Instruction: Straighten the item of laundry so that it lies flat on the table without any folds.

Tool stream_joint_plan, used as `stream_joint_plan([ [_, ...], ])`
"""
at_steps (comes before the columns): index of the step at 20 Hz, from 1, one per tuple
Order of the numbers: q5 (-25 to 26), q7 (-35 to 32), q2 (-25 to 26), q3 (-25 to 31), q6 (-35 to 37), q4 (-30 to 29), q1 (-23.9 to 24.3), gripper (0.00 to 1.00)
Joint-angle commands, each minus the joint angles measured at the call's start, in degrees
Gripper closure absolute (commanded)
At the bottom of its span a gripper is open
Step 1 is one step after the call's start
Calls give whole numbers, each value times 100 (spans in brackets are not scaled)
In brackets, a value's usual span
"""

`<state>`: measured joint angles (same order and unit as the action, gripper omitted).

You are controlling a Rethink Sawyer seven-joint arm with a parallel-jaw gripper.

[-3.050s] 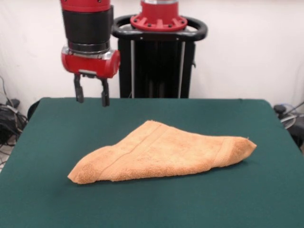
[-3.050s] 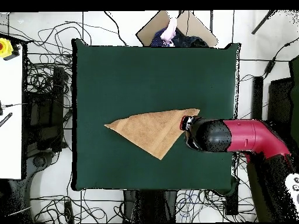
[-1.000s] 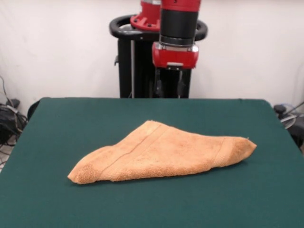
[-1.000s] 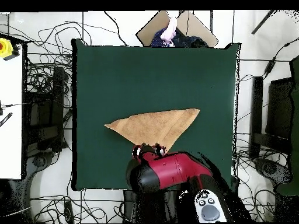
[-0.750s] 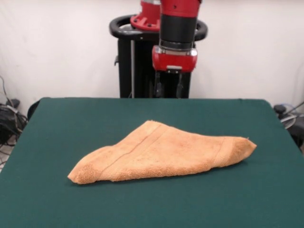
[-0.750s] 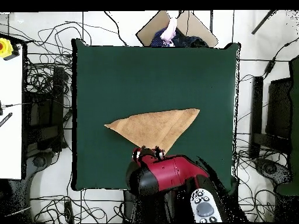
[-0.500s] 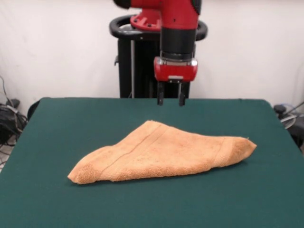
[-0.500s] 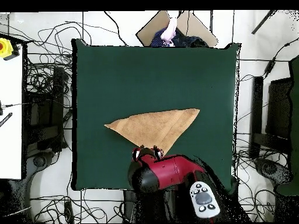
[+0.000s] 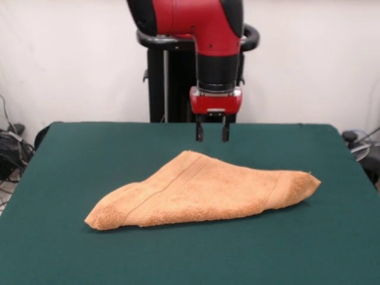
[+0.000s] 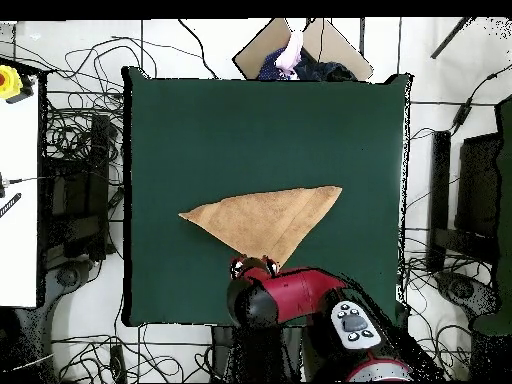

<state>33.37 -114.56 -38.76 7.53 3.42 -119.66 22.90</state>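
We find the orange-tan terry-cloth towel [image 9: 202,193] folded into a triangle at mid-table on the dark green cloth-topped table [image 9: 71,154]. The red-and-black gripper [image 9: 212,135], jaws spread and empty, hovers just above the towel's far corner. We judge the approach step in hand; next it must descend and pinch only the top layer.

Just below the dark, matt fingers [image 9: 200,132], the towel [image 9: 202,193] is showing a rough, looped terry pile, soft and dull, with flatter woven bands running across it. Under it the table [image 9: 71,172] is looking like smooth green cloth, matt and catching no glare. Above the fingers, the gripper [image 9: 212,134] housing is shining like glossy red plastic, and the arm [image 9: 217,35] shell is gleaming red over a duller black collar.
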Motion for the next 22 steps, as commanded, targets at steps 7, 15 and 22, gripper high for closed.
stream_joint_plan([
  [7, 24, -249, 163, 167, 228, 518, 235, 0],
  [15, 243, -291, 633, -53, -180, 714, 249, 0],
  [22, 443, -296, 1070, -268, -509, 992, 212, 0],
])
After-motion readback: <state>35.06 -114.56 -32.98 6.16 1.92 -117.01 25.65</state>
